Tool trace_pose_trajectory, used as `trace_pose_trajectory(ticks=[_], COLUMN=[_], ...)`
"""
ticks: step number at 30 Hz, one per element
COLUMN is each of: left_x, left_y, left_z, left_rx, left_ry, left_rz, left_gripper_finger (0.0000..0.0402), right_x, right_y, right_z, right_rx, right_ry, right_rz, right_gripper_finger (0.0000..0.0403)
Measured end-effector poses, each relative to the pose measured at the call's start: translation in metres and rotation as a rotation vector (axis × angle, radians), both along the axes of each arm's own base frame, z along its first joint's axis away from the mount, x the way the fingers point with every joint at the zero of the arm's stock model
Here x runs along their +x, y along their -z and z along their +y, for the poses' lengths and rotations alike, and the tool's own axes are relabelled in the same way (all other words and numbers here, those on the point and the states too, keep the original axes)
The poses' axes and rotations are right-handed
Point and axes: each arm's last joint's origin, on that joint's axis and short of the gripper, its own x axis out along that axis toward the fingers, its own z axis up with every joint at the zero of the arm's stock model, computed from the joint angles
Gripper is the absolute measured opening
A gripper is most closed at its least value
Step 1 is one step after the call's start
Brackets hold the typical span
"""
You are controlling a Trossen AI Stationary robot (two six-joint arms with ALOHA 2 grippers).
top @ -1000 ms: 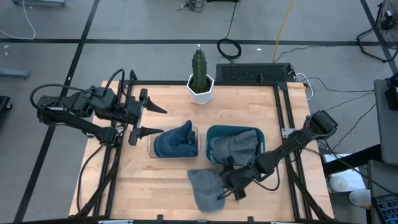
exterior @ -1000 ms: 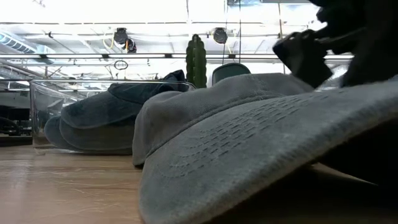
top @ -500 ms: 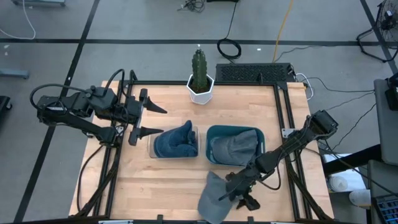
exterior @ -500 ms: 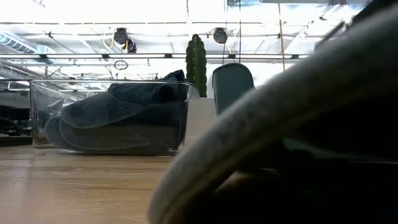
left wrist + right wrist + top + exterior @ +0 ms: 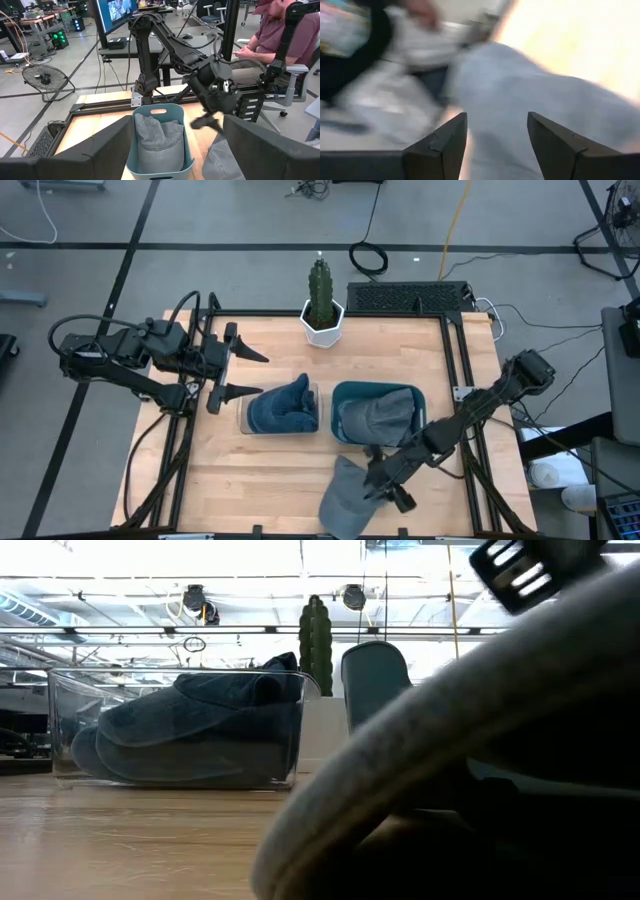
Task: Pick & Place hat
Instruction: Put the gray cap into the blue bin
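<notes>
A grey hat (image 5: 345, 498) lies near the table's front edge, with my right gripper (image 5: 381, 483) part open above its right side. The low view is filled by its curved rim (image 5: 440, 730). A second grey hat (image 5: 375, 418) lies in the teal bin (image 5: 415, 395). Dark blue hats (image 5: 283, 408) sit in a clear bin (image 5: 243, 418). My left gripper (image 5: 260, 374) hangs open, clear of everything, at the table's left, above and left of the clear bin. My right gripper holds nothing, its two fingers apart above the grey hat. The fingers come slanting down from the table's right. The hat lies on the tabletop below them.
A cactus in a white pot (image 5: 322, 308) stands at the far edge, in the middle. Bare wood lies left of the loose grey hat and in front of the clear bin. A seated person (image 5: 280, 45) shows beyond the table's right side.
My right gripper has risen a little and tipped, with nothing in its hold. The hat lay flat on the table a second ago; now it still lies there, shifted toward the near edge.
</notes>
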Motion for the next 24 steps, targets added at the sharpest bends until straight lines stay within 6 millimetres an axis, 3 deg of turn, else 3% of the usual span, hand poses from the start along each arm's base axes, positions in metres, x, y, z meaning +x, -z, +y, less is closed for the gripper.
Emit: trace_pose_trajectory(ticks=[4,24], left_x=[0.000,0.000], left_y=[0.000,0.000], left_z=[0.000,0.000], left_rx=[0.000,0.000], left_ry=[0.000,0.000], left_rz=[0.000,0.000], left_gripper_finger=[0.0319,0.0319], right_x=[-0.002,0.010], right_y=[0.003,0.043], right_z=[-0.004,0.005], right_rx=[-0.150,-0.213], right_ry=[0.071,0.018], right_rz=[-0.047,0.055], right_gripper_finger=[0.0196,0.0196])
